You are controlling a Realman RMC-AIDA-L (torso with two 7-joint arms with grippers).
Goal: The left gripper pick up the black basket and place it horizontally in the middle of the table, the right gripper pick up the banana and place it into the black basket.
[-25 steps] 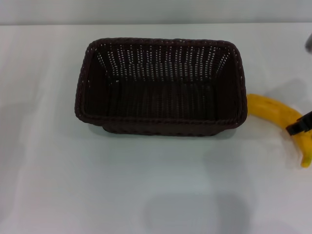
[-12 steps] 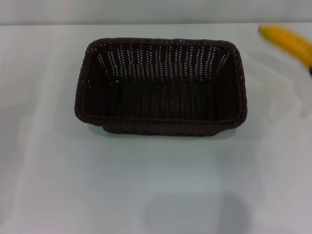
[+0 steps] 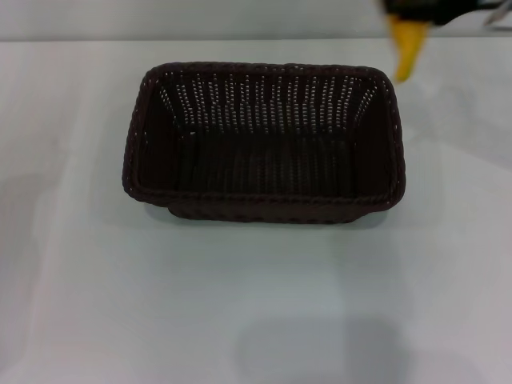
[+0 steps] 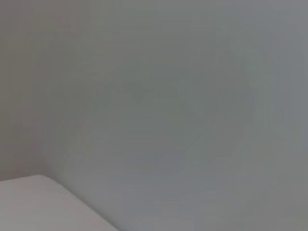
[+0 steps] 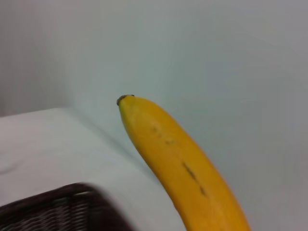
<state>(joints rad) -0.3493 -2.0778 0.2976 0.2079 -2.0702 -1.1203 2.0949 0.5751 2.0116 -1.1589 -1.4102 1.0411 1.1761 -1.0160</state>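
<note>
Banana [image 3: 405, 50] now higher in right gripper [image 3: 424, 11] fingers, above white table [image 3: 256, 304], beyond black basket [image 3: 264, 144].

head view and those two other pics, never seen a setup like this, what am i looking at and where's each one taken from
This is a two-armed robot with cameras. The head view looks down from the robot's head at a white table with a black basket sitting lengthwise in the middle, nothing in it. At the top edge, the right gripper holds a banana in the air, just beyond the basket's far right corner. The right wrist view, shot from that arm, shows the banana close up, above the basket's rim. The left wrist view shows only a blank wall and a bit of table; the left gripper is not in any picture.
</note>
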